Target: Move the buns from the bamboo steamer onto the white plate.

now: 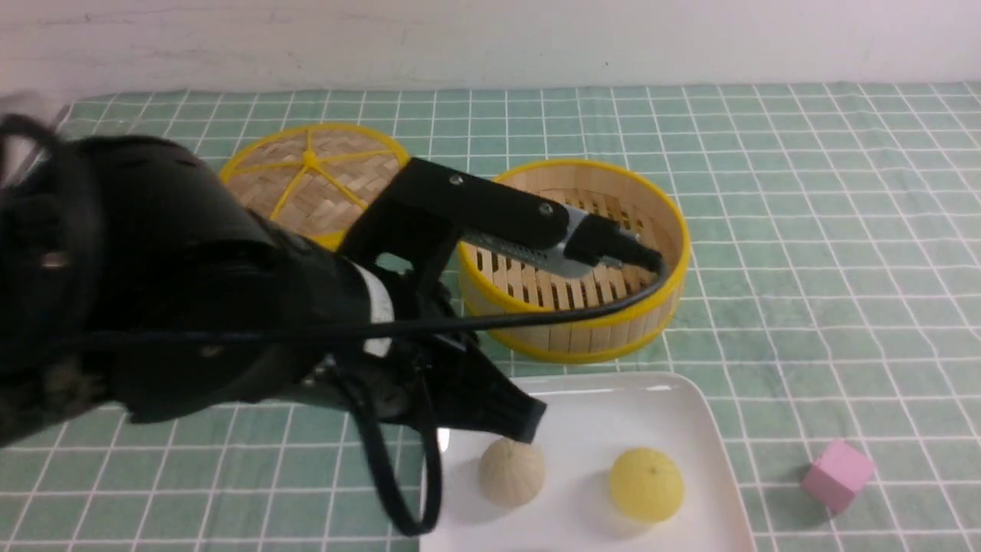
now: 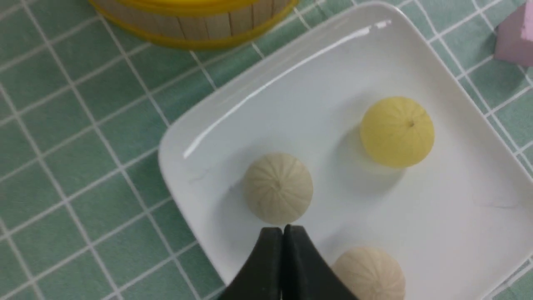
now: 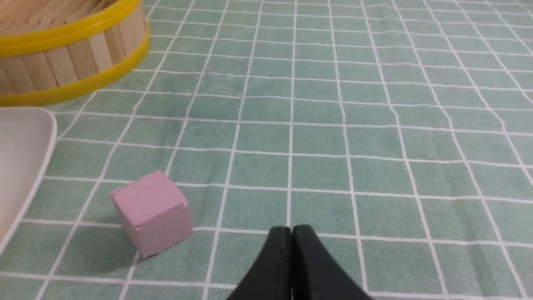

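All three buns lie on the white plate point(image 2: 437, 216): a beige bun point(image 2: 278, 187), a yellow bun point(image 2: 397, 132) and a second beige bun point(image 2: 370, 273) at the picture's edge. The front view shows only the beige bun point(image 1: 512, 473) and the yellow bun point(image 1: 646, 484) on the plate point(image 1: 613, 414). My left gripper point(image 2: 283, 228) hovers shut and empty just beside the first beige bun, its tip point(image 1: 529, 425) over the plate's left part. The bamboo steamer point(image 1: 575, 261) behind the plate shows bare slats, partly hidden by my left arm. My right gripper point(image 3: 291, 228) is shut over the cloth.
The woven steamer lid point(image 1: 314, 180) lies flat at the back left. A small pink cube point(image 1: 837, 475) sits on the green checked cloth right of the plate, near my right gripper as the cube point(image 3: 152, 212) shows. The steamer wall point(image 3: 62, 50) stands beyond it.
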{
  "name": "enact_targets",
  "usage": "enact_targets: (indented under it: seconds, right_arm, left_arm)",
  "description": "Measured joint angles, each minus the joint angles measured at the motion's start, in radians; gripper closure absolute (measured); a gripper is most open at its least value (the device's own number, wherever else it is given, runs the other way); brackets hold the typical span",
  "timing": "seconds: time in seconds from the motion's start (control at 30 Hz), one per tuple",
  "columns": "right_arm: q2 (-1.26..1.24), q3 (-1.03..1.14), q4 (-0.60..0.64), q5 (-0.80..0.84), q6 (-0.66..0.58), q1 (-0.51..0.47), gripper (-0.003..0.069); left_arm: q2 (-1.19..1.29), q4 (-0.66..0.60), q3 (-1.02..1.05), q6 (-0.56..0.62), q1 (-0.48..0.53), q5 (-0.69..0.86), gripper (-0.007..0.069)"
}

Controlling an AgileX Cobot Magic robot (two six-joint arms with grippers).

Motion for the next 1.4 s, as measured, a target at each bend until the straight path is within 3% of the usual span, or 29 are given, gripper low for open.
enact_targets:
  seconds: [0.2, 0.37, 0.6, 0.67, 0.8, 1.27, 1.4]
  right_arm:
    - [0.000, 0.001, 0.000, -0.004, 0.000, -0.009, 0.0631]
    - [0.000, 0.001, 0.000, -0.007, 0.000, -0.009, 0.0625]
    - [0.000, 0.001, 0.000, -0.007, 0.000, -0.009, 0.0619]
    - [0.000, 0.001, 0.000, -0.007, 0.000, -0.009, 0.0615]
    - [0.000, 0.001, 0.000, -0.007, 0.000, -0.009, 0.0609]
    - [0.000, 0.001, 0.000, -0.007, 0.000, -0.009, 0.0600]
    - [0.000, 0.001, 0.000, -0.007, 0.000, -0.009, 0.0591]
  left_arm:
    - [-0.206, 0.012, 0.043, -0.003, 0.000, 0.073, 0.0615]
    - [-0.434, 0.016, 0.185, -0.054, 0.000, 0.023, 0.0615]
    - [-0.678, 0.018, 0.479, -0.129, 0.000, -0.376, 0.0615]
    - [-0.718, 0.018, 0.554, -0.147, 0.000, -0.570, 0.0612]
    - [-0.725, 0.018, 0.619, -0.155, 0.000, -0.707, 0.0610]
    - [-0.725, 0.024, 0.663, -0.157, 0.005, -0.626, 0.0599]
    - [-0.778, -0.079, 0.739, -0.112, 0.154, -0.626, 0.0592]
